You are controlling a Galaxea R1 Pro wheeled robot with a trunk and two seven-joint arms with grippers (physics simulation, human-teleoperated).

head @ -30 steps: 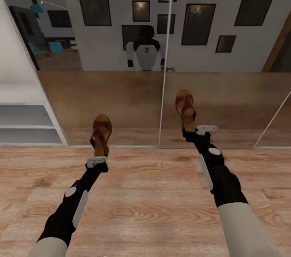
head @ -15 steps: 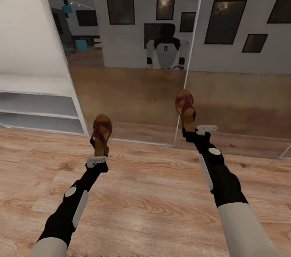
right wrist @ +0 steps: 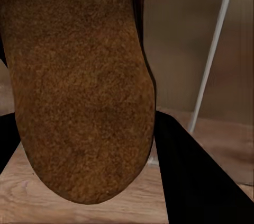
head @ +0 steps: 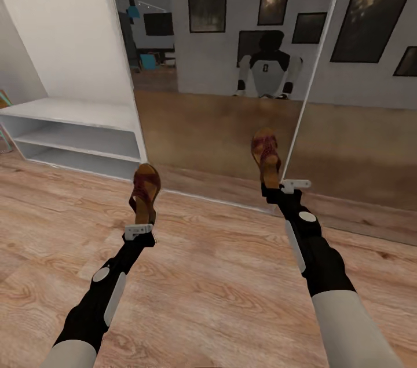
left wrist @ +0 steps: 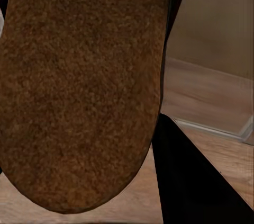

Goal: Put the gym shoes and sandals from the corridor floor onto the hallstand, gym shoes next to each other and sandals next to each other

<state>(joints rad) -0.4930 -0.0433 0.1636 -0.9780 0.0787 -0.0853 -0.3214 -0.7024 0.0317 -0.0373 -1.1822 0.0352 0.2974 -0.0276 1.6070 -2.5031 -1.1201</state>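
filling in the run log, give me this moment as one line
phase: carrying | left gripper: holds sandal | right gripper: holds second sandal | hallstand: ahead-left, shelves bare | gym shoes: unseen

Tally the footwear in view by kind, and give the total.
Sandals: 2, one in the left claw at, one in the right claw at.
Gym shoes: 0.
Total: 2.

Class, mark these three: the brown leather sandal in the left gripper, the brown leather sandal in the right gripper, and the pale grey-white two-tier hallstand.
Left-gripper brown leather sandal (head: pixel 145 189), head view, reddish strap.
Right-gripper brown leather sandal (head: pixel 266 155), head view, reddish strap.
Pale grey-white hallstand (head: pixel 75 113), head view, top shelf surface.
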